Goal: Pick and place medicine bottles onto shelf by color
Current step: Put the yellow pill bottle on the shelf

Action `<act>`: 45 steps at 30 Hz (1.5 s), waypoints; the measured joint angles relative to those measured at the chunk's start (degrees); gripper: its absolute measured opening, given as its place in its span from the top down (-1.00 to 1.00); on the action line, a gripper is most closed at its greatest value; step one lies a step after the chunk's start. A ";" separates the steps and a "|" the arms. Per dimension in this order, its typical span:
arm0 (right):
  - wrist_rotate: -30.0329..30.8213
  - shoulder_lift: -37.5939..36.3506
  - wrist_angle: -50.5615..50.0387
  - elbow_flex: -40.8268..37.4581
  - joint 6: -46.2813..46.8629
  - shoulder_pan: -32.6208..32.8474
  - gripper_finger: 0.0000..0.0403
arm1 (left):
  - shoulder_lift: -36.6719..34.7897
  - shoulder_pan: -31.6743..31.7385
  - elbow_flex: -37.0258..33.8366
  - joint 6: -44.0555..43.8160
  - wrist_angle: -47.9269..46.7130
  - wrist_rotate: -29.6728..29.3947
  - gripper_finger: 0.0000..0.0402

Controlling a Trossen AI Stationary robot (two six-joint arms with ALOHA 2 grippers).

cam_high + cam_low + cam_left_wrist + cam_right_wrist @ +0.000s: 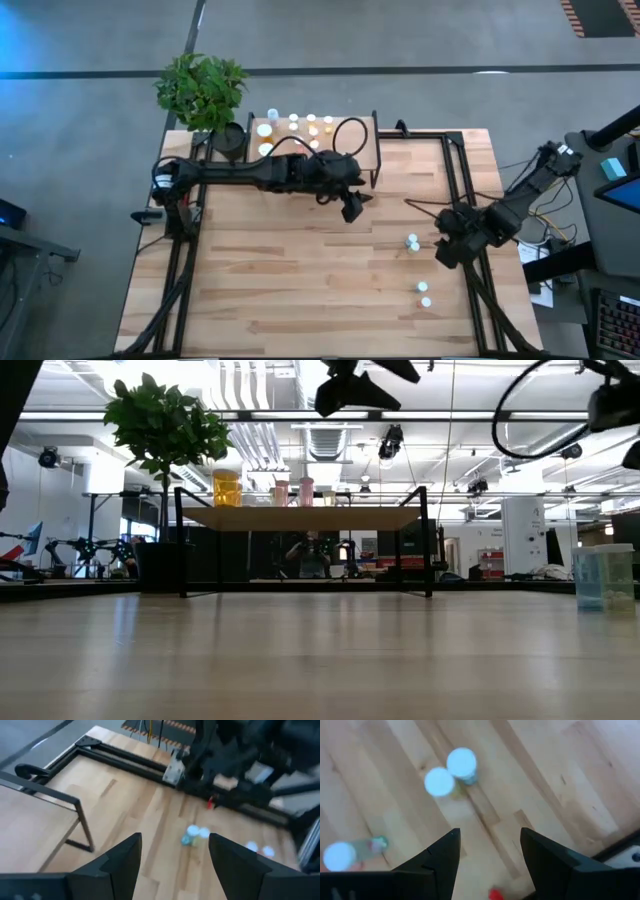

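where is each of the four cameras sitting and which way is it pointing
High view: overhead, straight down on the table; both arms show.
Low view: at tabletop height, level toward the shelf and the room; arm parts hang at the top.
Left wrist view: on the left arm, past the open left hand toward the bottles.
Right wrist view: on the right arm, down past the open right hand.
Shared: both wrist views show the same loose bottles.

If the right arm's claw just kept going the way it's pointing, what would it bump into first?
Probably the pair of small white-capped bottles standing close together on the light wooden tabletop. The right gripper is open, empty and aimed down toward them, slightly to one side. Depth is unclear, so it might meet bare wood first.
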 joint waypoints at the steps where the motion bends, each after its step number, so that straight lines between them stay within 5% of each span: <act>1: 0.06 0.45 0.04 0.15 0.36 1.12 0.01 | 0.00 -0.10 0.19 -1.63 0.55 0.08 -0.07; 10: 0.39 4.98 0.98 2.60 4.53 4.45 0.01 | -5.94 -0.93 1.70 -2.08 -5.81 2.34 -0.07; 15: 0.39 8.82 2.33 1.38 1.67 5.45 0.01 | -10.90 -1.67 -0.65 -3.97 -18.40 -2.44 -0.07; 22: 5.82 16.30 5.28 1.19 8.70 5.39 0.01 | -20.32 -7.91 -13.85 -5.70 -26.53 -7.40 -0.07; 28: 0.67 22.49 8.76 1.62 23.30 7.65 0.01 | -31.11 -11.42 -31.28 -11.70 -22.30 -10.54 -0.07; 32: 7.00 26.62 12.22 2.18 30.78 11.19 0.01 | -35.65 -11.54 -38.46 -23.43 -17.83 -10.31 -0.07; 36: 12.12 30.62 12.37 3.04 31.42 11.37 0.01 | -36.81 -11.68 -42.26 -25.12 -11.38 -8.69 -0.07; 45: 12.89 40.12 15.08 3.10 30.58 11.26 0.01 | -34.00 -11.97 -42.02 -21.54 1.62 -4.90 -0.07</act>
